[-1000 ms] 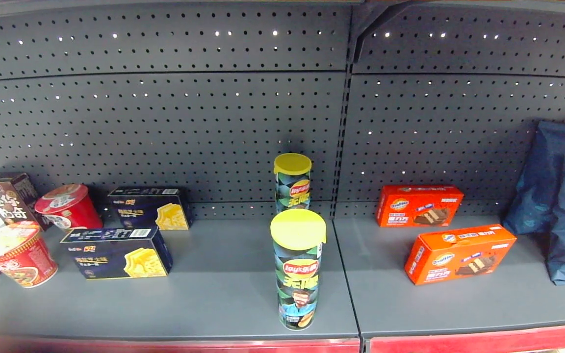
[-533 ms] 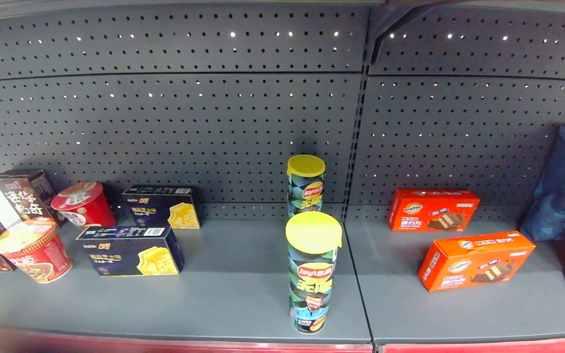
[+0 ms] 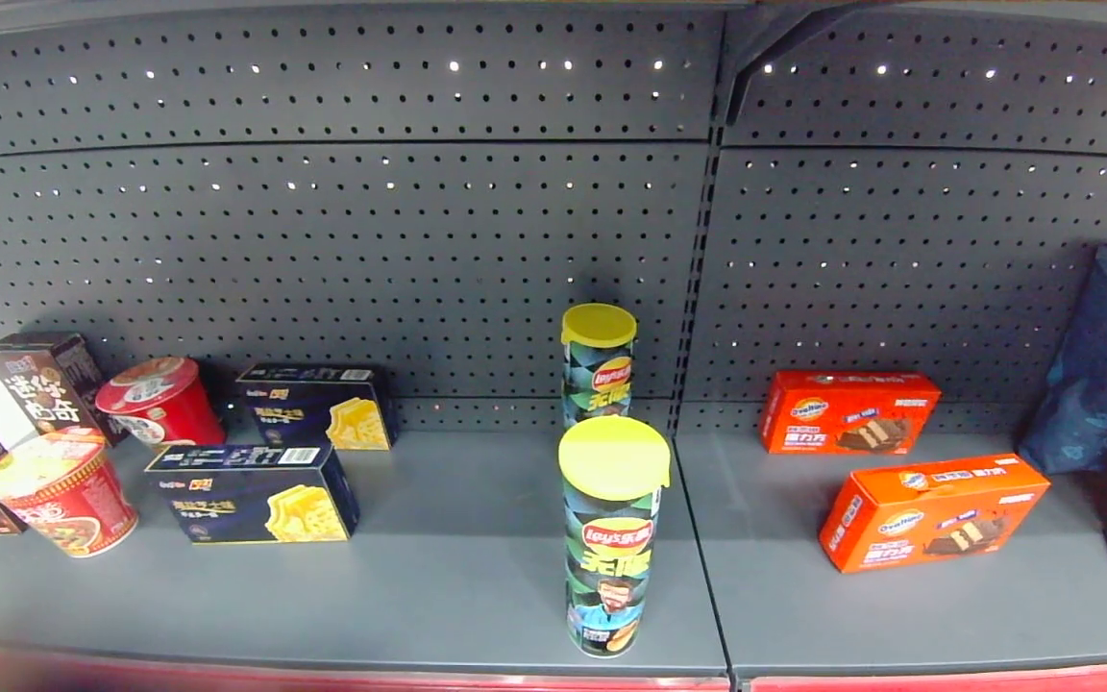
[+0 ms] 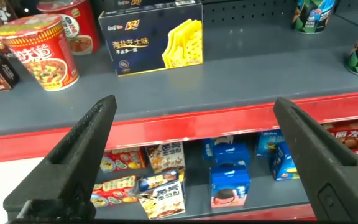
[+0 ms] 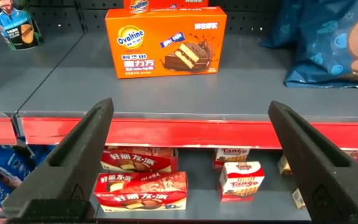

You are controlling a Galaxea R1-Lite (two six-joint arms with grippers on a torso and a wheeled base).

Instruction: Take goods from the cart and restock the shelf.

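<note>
The grey shelf [image 3: 457, 567] carries two chip cans with yellow lids, one at the front [image 3: 611, 548] and one behind it [image 3: 598, 363]. Two dark blue boxes [image 3: 256, 492] lie left of them, with red noodle cups [image 3: 59, 492] and brown boxes [image 3: 35, 389] farther left. Two orange boxes [image 3: 933, 512] lie on the right. My left gripper [image 4: 194, 168] stands open below the shelf's red front edge, facing a dark blue box [image 4: 157, 37] and a noodle cup [image 4: 37, 42]. My right gripper [image 5: 191, 165] is open too, in front of an orange box [image 5: 165, 42]. Neither holds anything.
Dark blue bags [image 3: 1106, 384] lean at the far right of the shelf. A perforated back panel [image 3: 371, 240] closes the shelf behind. A lower shelf under the red edge [image 5: 185, 132] holds small boxes [image 5: 142, 186] and blue packs [image 4: 230, 183].
The whole head view has shifted: the goods now sit farther right in the picture than a second ago, so the camera turned left. Little differs from half a second ago.
</note>
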